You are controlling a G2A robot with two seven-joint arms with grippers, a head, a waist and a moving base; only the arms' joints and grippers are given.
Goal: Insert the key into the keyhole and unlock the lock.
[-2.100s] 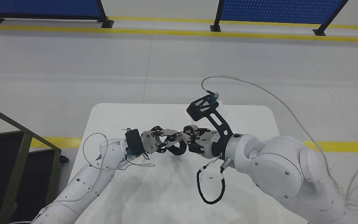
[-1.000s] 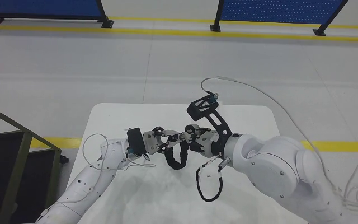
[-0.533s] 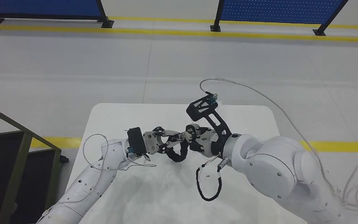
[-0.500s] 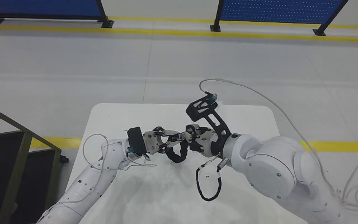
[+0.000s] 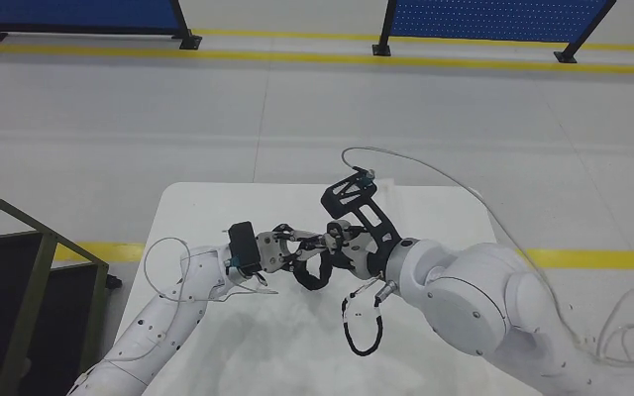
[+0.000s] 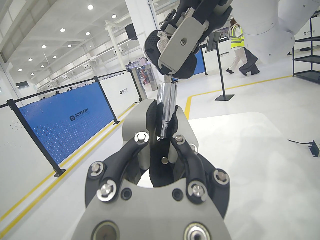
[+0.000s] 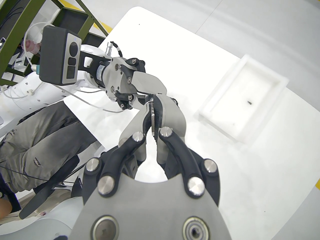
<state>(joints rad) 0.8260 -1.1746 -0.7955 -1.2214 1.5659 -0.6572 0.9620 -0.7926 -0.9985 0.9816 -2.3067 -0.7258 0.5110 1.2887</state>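
Left gripper [image 6: 163,109] is clamping the shiny chrome cylindrical lock [image 6: 167,93] by its rear half above the white table [image 6: 237,151], right gripper [image 7: 153,101] is pinching the thin flat silver key [image 7: 151,115] by its bow, tip at the lock's free end; both probably light, stiff, slick, risking slip when twisting.
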